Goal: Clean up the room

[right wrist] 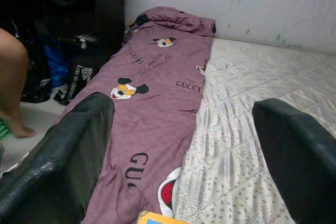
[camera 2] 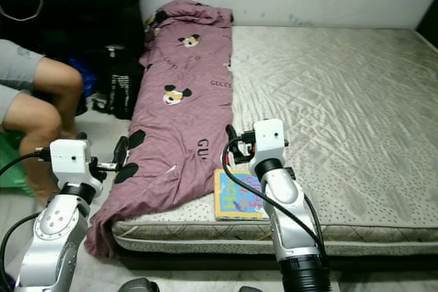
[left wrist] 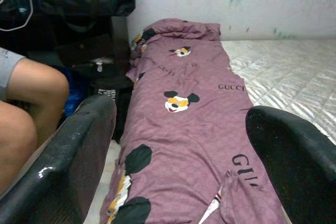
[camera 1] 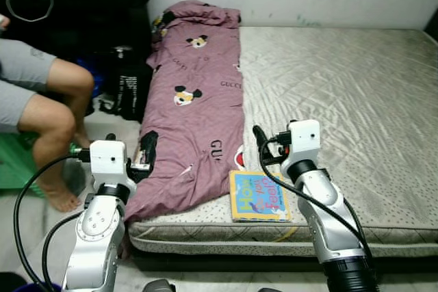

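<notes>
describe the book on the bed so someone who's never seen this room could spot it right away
Start at the big bare mattress against the wall. A purple blanket with cartoon mouse faces runs down its left side. The book lies flat at the near edge, just right of that blanket's end: small, square, yellow-bordered, with a bright blue cover.

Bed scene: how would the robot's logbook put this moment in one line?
left gripper: open, over purple blanket edge | right gripper: open, above picture book | mattress: blanket along left side | seated person: beside bed
</notes>
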You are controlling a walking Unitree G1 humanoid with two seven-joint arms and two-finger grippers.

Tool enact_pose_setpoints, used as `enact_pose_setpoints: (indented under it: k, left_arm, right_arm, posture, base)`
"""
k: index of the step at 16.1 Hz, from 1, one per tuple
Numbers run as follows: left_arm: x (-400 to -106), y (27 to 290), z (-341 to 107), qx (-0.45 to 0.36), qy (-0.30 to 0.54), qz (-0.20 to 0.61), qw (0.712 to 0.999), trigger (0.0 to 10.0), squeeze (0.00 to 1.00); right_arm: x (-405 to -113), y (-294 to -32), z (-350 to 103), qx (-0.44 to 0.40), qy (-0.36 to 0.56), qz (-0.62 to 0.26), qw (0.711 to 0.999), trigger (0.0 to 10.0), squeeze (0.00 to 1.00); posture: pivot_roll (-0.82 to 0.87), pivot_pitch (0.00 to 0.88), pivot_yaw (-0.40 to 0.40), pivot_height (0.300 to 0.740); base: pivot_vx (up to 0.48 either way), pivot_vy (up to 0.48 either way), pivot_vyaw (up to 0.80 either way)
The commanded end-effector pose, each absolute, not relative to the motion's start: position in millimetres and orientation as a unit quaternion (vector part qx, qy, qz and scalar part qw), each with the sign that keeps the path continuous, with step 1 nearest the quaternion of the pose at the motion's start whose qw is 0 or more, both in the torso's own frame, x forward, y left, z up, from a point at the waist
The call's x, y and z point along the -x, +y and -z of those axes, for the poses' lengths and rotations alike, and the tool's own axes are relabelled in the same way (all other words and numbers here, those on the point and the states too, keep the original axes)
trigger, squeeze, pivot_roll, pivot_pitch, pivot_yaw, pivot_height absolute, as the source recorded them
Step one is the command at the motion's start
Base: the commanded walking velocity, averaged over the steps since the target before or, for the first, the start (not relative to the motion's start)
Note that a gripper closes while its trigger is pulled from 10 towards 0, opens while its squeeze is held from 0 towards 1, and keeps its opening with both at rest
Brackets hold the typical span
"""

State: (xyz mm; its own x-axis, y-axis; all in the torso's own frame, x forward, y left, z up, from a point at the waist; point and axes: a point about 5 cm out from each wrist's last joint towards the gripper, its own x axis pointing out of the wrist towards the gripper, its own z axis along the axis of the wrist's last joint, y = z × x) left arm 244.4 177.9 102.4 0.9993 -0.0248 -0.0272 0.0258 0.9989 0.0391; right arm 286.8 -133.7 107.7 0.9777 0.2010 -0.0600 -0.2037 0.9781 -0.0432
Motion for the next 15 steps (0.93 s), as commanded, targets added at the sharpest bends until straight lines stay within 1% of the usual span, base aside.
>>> enact_pose_setpoints:
  k: [1, 5, 8, 11, 12, 15]
  left_arm:
    - [-246.6, 178.5, -104.8, -0.024, 0.009, 0.012, 1.0, 10.0, 0.0]
    - [-246.7, 178.3, -104.4, -0.025, 0.009, 0.014, 1.0, 10.0, 0.0]
    - [-246.7, 178.1, -104.3, -0.025, 0.009, 0.015, 1.0, 10.0, 0.0]
    - [-246.5, 178.0, -104.3, -0.024, 0.01, 0.014, 1.0, 10.0, 0.0]
    - [-246.5, 178.0, -104.4, -0.024, 0.01, 0.014, 1.0, 10.0, 0.0]
    - [-246.6, 177.9, -104.5, -0.022, 0.01, 0.013, 1.0, 10.0, 0.0]
  right_arm:
    - [-289.2, -134.0, -110.6, 0.026, 0.023, -0.101, 0.994, 10.0, 0.0]
    - [-289.2, -133.6, -110.1, 0.028, 0.024, -0.103, 0.994, 10.0, 0.0]
    - [-289.2, -133.4, -109.9, 0.029, 0.024, -0.103, 0.994, 10.0, 0.0]
    - [-289.2, -133.4, -109.5, 0.028, 0.026, -0.104, 0.994, 10.0, 0.0]
    - [-289.2, -133.5, -109.5, 0.028, 0.026, -0.103, 0.994, 10.0, 0.0]
    - [-289.5, -133.8, -109.6, 0.027, 0.026, -0.103, 0.994, 10.0, 0.0]
  posture:
    - [-0.07, 0.0, -0.027, 0.74]
    - [-0.07, 0.0, -0.025, 0.74]
    - [-0.07, 0.0, -0.026, 0.74]
    - [-0.07, 0.0, -0.026, 0.74]
    - [-0.07, 0.0, -0.027, 0.74]
    - [-0.07, 0.0, -0.026, 0.74]
  base:
    - [0.0, 0.0, 0.0]
    - [0.0, 0.0, 0.0]
    - [0.0, 0.0, 0.47]
    - [0.0, -0.206, 0.0]
    - [0.0, 0.0, 0.0]
    - [0.0, -0.297, 0.0]
